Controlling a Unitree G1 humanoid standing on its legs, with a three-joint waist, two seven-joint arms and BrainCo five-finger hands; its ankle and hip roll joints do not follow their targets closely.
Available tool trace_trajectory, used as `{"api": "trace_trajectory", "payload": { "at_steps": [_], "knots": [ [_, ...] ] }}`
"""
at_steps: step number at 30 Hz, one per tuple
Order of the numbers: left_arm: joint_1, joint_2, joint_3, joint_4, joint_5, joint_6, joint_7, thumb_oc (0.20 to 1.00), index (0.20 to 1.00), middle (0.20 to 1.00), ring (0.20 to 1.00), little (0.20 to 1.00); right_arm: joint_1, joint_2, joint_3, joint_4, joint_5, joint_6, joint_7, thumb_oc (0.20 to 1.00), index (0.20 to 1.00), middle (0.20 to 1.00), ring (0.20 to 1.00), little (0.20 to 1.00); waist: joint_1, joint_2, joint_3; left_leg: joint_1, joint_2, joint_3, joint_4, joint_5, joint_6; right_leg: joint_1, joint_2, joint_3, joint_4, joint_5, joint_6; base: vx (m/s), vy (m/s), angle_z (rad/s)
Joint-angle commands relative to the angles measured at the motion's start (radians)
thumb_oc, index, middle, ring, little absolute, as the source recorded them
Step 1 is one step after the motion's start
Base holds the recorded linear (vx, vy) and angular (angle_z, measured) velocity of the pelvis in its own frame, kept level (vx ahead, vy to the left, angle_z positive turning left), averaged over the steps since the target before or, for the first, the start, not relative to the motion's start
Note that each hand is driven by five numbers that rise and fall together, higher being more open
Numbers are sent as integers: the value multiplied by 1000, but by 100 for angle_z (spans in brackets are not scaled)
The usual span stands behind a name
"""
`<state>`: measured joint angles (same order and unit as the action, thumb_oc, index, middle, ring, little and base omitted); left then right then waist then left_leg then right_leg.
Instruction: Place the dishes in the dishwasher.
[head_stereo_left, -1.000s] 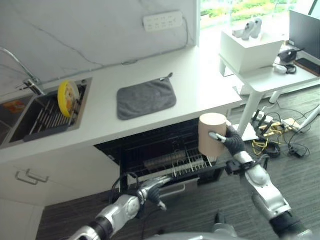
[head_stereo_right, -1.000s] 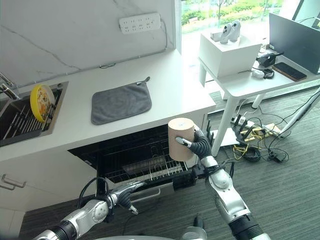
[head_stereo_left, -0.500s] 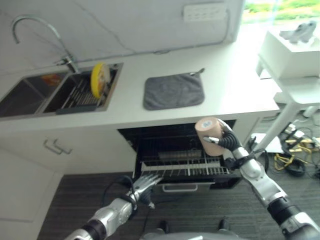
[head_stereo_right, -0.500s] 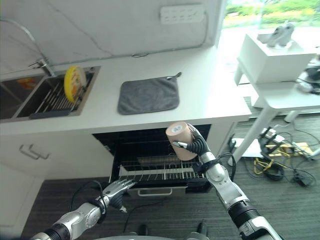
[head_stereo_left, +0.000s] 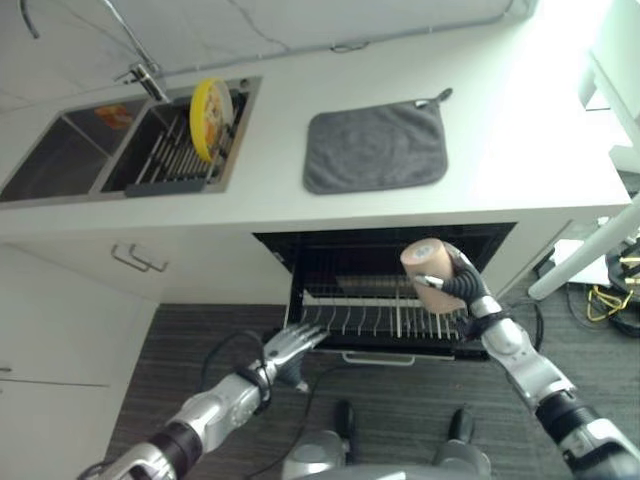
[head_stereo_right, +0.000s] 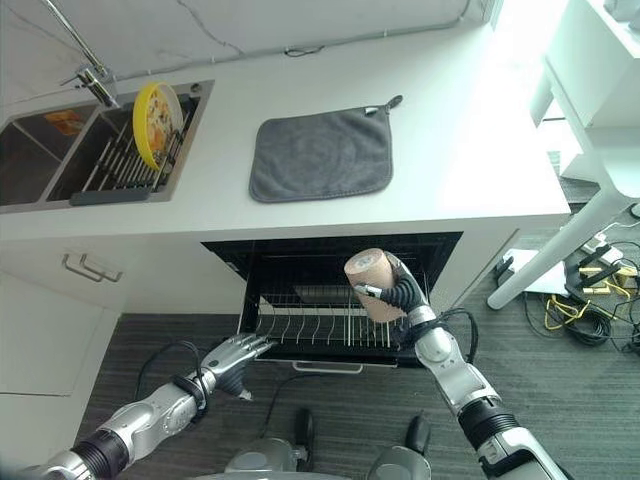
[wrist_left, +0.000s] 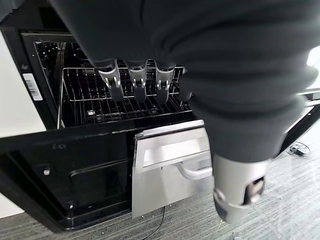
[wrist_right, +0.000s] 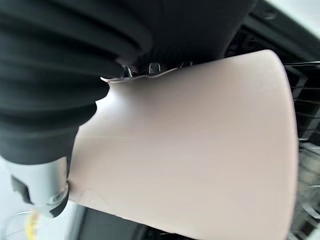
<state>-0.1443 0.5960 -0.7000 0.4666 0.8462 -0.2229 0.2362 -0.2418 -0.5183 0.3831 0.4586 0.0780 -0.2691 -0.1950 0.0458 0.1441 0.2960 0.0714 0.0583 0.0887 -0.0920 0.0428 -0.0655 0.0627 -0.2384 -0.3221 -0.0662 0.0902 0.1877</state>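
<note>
Hanging over the pulled-out dishwasher rack (head_stereo_right: 320, 325), a tan cup (head_stereo_right: 372, 283) sits wrapped in the right hand (head_stereo_right: 405, 293), tilted sideways. Left hand (head_stereo_right: 232, 357) hovers low by the rack, fingers straight, holding nothing. Yellow plate (head_stereo_right: 152, 122) stands in the sink (head_stereo_right: 60, 190).

You have the bench (head_stereo_left: 520, 170) on top, with the sink (head_stereo_left: 60, 165) at its left, the cloth (head_stereo_left: 376, 147) to the right, and the dishwasher rack (head_stereo_left: 380, 315) pulled out below.

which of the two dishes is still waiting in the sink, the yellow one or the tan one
The yellow plate, standing on edge in the sink rack. The tan cup is gripped in the right hand, tilted over the pulled-out dishwasher rack.
</note>
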Motion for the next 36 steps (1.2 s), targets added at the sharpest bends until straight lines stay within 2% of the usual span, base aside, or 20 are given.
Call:
{"api": "trace_trajectory", "payload": {
  "at_steps": [1, 2, 5, 16, 21, 25, 26, 27, 31, 36],
  "knots": [
    [-61, 81, 12, -62, 35, -48, 49, 1000, 1000, 1000, 1000, 1000, -110, 56, 27, 2, 71, -2, -47, 200, 200, 200, 200, 200, 14, -77, -6, -75, 14, 16, 220, -183, 1, -102, -86, 113, 149, -79, 66, -68, -5, 2],
    [-86, 97, 4, -98, 54, -73, 65, 1000, 1000, 1000, 1000, 1000, -130, 70, 13, 59, 114, 1, -50, 200, 200, 200, 200, 200, 17, -73, 9, -88, 12, 13, 224, -182, 0, -114, -90, 115, 155, -78, 65, -142, 8, 2],
    [-142, 125, -15, -140, 24, -84, 69, 1000, 1000, 1000, 1000, 1000, -196, 92, 5, 143, 125, 9, -52, 200, 200, 200, 200, 200, 20, -60, 40, -112, 2, 10, 227, -177, -3, -137, -97, 119, 162, -74, 62, -103, 30, 2],
    [-247, 121, -67, -190, -42, -38, 55, 1000, 1000, 1000, 1000, 1000, -364, 133, -18, 280, 227, 150, -74, 200, 200, 200, 200, 200, 27, -25, 87, -148, -20, 6, 238, -169, -2, -188, -116, 134, 190, -70, 53, -24, 47, 4],
    [-272, 117, -86, -200, -45, -26, 62, 1000, 1000, 1000, 1000, 1000, -447, 141, -22, 327, 247, 175, -95, 200, 200, 200, 200, 200, 39, -9, 104, -166, -27, 2, 242, -165, -1, -209, -123, 136, 201, -69, 50, -34, 36, 1],
    [-297, 112, -100, -208, -54, -15, 66, 1000, 1000, 1000, 1000, 1000, -502, 149, -40, 372, 289, 177, -163, 200, 200, 200, 200, 200, 44, 11, 122, -183, -38, 2, 246, -161, 2, -231, -133, 141, 213, -66, 51, -40, 61, 2],
    [-298, 106, -109, -206, -42, -11, 72, 1000, 1000, 1000, 1000, 1000, -508, 161, -59, 384, 443, 154, -194, 200, 200, 200, 200, 200, 44, 16, 127, -188, -38, 4, 249, -160, 3, -236, -135, 143, 216, -66, 50, -36, 64, -6],
    [-295, 103, -111, -207, -45, -4, 76, 1000, 1000, 1000, 1000, 1000, -510, 170, -75, 393, 486, 143, -202, 200, 200, 200, 200, 200, 44, 18, 130, -189, -39, 4, 249, -161, 3, -237, -135, 145, 216, -66, 49, -25, 51, -8],
    [-292, 92, -122, -218, -58, 22, 76, 1000, 1000, 1000, 1000, 1000, -520, 183, -127, 415, 474, 95, -254, 200, 200, 200, 200, 200, 42, 29, 139, -191, -43, 10, 240, -158, 6, -243, -137, 150, 213, -66, 50, -31, 39, -2],
    [-284, 80, -144, -233, -50, 36, 66, 1000, 1000, 1000, 1000, 1000, -535, 176, -144, 447, 457, 74, -273, 200, 200, 200, 200, 200, 45, 38, 147, -198, -45, 13, 238, -155, 7, -247, -142, 149, 209, -63, 51, -14, 6, -1]
  ]
}}
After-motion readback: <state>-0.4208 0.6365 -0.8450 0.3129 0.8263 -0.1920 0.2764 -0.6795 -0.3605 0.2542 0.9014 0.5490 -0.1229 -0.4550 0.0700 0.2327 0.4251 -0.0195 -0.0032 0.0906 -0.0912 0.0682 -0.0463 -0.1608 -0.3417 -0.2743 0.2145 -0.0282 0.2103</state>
